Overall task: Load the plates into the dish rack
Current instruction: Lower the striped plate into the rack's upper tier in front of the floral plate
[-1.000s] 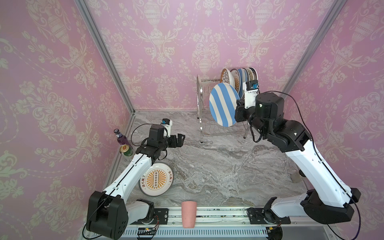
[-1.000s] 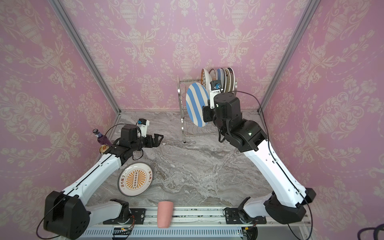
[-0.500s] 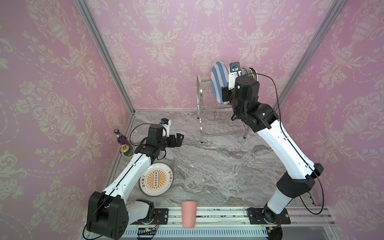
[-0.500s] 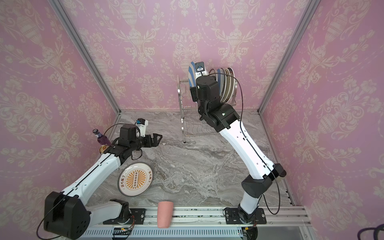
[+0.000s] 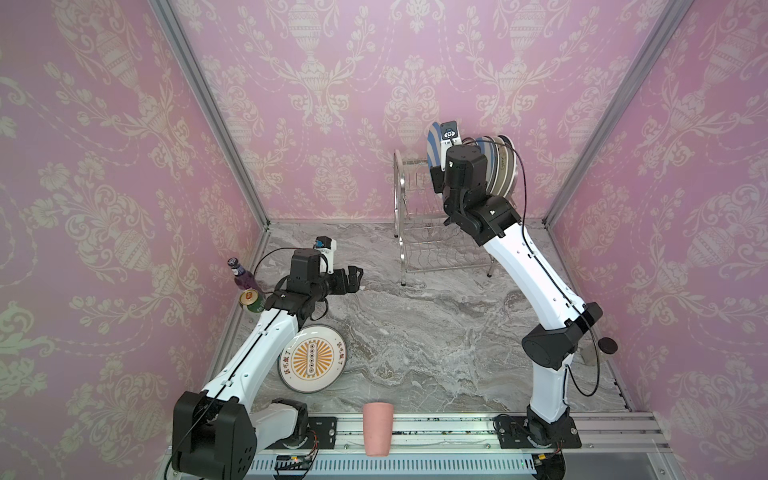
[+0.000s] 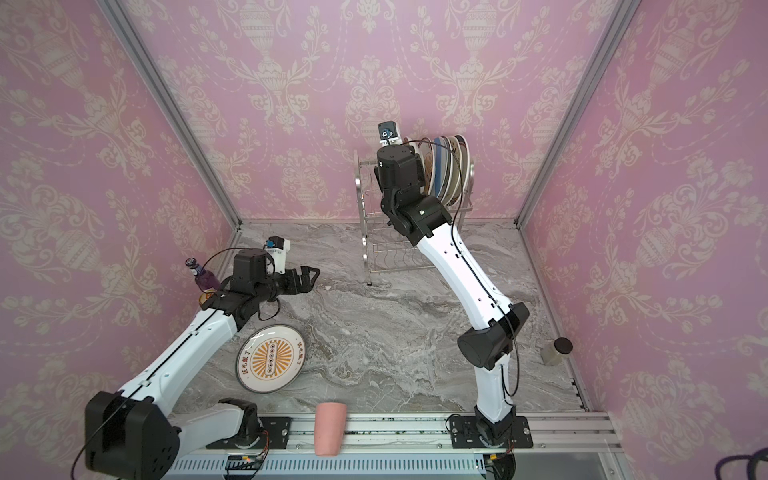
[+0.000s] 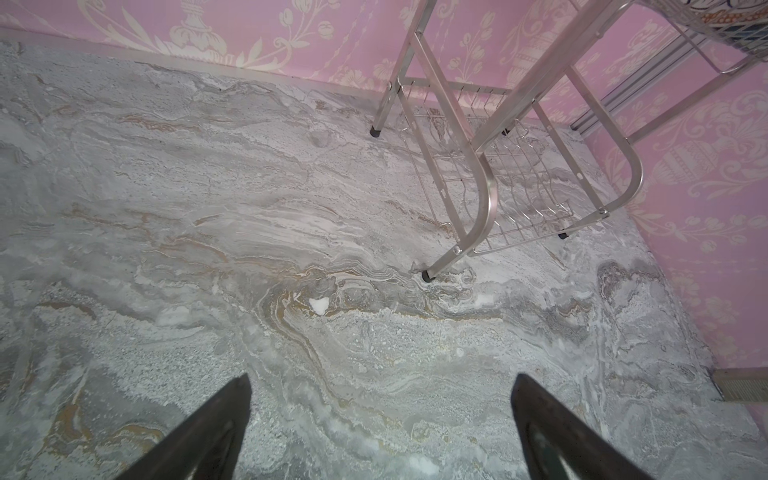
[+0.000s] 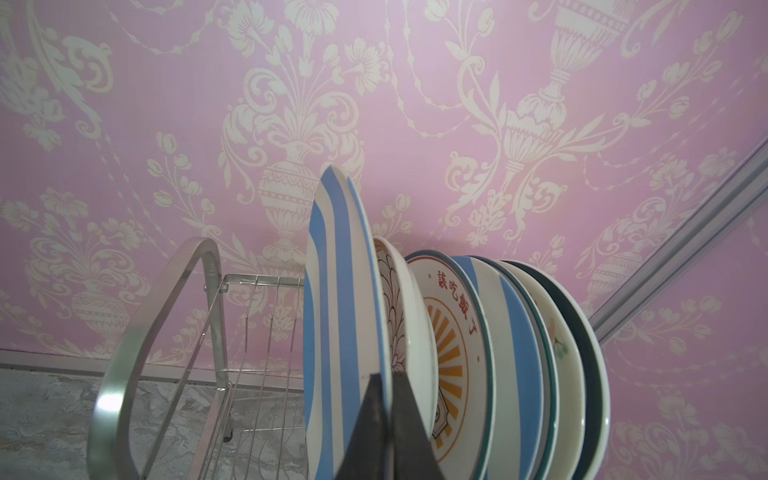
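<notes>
At back, right of centre, on grey marble table (image 5: 415,332): two-tier silver wire dish rack (image 5: 400,216), row of upright round ceramic plates (image 5: 500,170) in its top tier. Front left, lying flat: orange-sunburst round plate (image 5: 312,358); just in front, pink cup (image 5: 377,428).

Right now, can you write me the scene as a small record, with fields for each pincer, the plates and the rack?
Left pincer: open, empty, above the table
Right pincer: shut on the rim of the striped plate
Striped plate: upright, at the upper tier of the rack, beside the racked plates
Seated in a slot: cannot tell
Left to load: sunburst plate, flat on the table
Cup: on its side at the front edge
</notes>
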Motion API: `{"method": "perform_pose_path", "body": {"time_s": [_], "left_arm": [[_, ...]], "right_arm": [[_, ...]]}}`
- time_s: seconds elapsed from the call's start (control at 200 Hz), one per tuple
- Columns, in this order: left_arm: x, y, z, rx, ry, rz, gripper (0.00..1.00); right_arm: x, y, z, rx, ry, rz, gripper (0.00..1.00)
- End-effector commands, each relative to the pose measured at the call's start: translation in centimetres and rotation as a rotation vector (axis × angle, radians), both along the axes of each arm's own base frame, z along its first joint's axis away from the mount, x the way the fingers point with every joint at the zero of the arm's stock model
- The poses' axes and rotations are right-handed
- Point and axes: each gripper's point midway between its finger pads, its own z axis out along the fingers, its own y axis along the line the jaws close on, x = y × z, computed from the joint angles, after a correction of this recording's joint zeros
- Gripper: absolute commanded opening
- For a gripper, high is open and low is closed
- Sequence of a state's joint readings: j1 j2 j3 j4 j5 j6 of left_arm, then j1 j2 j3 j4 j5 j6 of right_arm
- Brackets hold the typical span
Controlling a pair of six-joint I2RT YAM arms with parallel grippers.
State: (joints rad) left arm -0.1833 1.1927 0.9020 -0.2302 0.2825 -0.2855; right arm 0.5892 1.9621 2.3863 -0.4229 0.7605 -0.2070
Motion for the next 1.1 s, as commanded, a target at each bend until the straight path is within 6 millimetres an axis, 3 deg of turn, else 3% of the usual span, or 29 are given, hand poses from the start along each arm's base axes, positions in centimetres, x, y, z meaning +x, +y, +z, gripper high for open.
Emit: {"method": "perform_pose_path", "body": {"time_s": [0.0, 0.365, 1.096], "left_arm": [[-0.4, 0.5, -0.5, 0.014, 0.017, 0.001, 0.99], [-0.5, 1.1, -0.8, 0.02, 0.027, 0.015, 0.99], [-0.9, 1.9, -0.7, 0.023, 0.028, 0.033, 0.99]], "right_arm": [[0.0, -1.4, 2.2, 0.062, -0.075, -0.042, 0.0], [1.7, -1.3, 0.0, 0.07, -0.039, -0.045, 0.0], [2.5, -1.7, -3.5, 0.076, 0.024, -0.082, 0.0]]}}
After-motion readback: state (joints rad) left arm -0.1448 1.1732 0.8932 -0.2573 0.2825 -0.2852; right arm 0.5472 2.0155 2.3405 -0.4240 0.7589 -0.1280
